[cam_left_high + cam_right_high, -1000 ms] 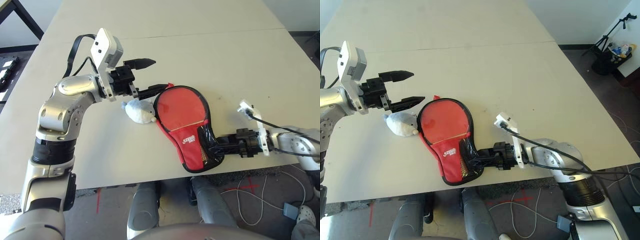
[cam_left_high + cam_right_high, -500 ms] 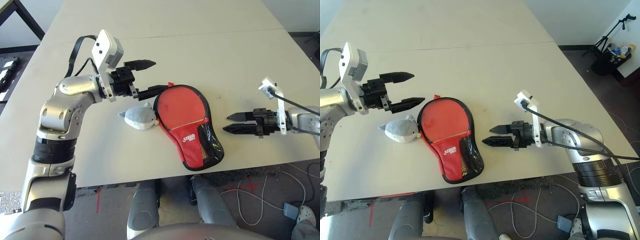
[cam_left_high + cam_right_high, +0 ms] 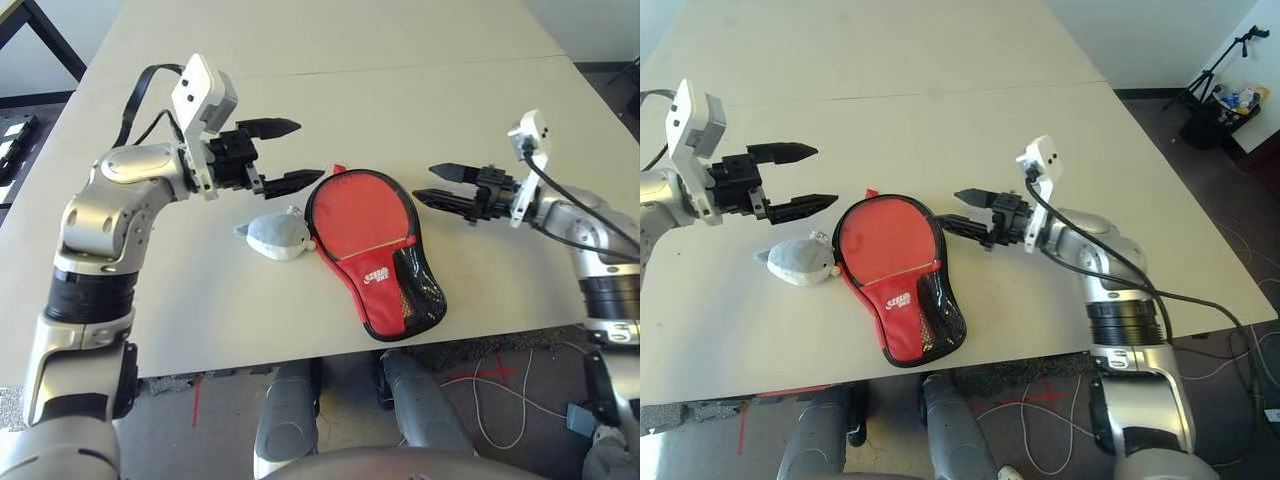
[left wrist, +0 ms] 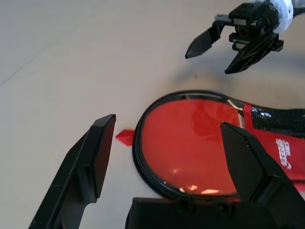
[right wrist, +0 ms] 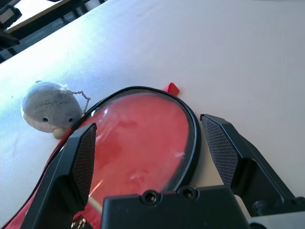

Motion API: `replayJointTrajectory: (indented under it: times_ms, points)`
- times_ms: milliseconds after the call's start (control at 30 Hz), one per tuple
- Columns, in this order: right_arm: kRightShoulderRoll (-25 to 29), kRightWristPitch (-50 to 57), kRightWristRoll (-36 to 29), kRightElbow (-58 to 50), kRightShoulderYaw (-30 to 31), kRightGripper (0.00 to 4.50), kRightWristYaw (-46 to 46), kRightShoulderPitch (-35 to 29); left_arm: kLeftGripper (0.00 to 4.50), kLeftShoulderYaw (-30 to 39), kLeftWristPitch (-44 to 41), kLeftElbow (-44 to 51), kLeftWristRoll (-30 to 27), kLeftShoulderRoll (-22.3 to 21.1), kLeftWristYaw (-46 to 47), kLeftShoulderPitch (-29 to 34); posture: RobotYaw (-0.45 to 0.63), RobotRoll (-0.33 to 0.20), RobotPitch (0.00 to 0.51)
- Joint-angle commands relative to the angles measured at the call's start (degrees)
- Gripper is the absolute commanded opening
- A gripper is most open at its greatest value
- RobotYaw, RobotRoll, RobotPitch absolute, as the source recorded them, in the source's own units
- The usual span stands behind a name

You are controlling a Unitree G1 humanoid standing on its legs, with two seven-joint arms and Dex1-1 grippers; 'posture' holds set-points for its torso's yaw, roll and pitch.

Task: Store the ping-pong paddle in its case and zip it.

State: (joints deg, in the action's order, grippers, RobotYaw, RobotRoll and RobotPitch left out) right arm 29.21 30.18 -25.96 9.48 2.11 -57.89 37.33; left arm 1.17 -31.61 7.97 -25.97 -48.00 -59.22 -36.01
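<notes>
The red case (image 3: 362, 232), with black zipper edging and a black mesh pocket, lies flat near the table's front edge. Its round end points away from me, and the edging there looks closed. The ping-pong paddle is hidden. My left gripper (image 3: 308, 151) hovers open just up and left of the case's round end (image 4: 190, 138). Open as well, my right gripper (image 3: 423, 183) points at the round end from its right side, a little apart from it (image 5: 138, 143). A small red pull tab (image 4: 125, 137) sticks out at the top of the case.
A fluffy whitish-grey ball with a face (image 3: 275, 237) lies against the case's left edge, joined to it by a thin chain (image 5: 78, 98). A seam (image 3: 400, 68) runs across the beige table behind the grippers. The table's front edge lies just below the case.
My right gripper has let go of the case's narrow end and swung up to the right of its round end. The fluffy ball has shifted slightly left. The left gripper has drifted slightly left.
</notes>
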Motion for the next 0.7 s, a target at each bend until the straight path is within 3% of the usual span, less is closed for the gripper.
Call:
replayJointTrajectory:
  times_ms: [33, 233, 700]
  points:
    - [-1.57, -2.16, 2.07, 0.12, 2.97, 4.48, -0.94, 0.51, 4.50, -1.42, -1.73, 2.27, 0.72, -2.28, -1.85, 2.35, 0.00, 0.000, 0.236]
    - [-4.01, -4.05, 4.71, -0.33, 7.29, 4.48, -2.80, 1.07, 4.50, -2.03, -5.45, 6.65, 0.40, -6.64, -4.13, 6.40, 0.00, 0.000, 0.237]
    - [-5.93, -5.35, 11.34, 1.77, 14.52, 4.48, -4.18, 0.39, 4.50, -1.28, -11.52, 14.43, -1.67, -9.66, -3.73, 11.38, 0.01, 0.000, 0.214]
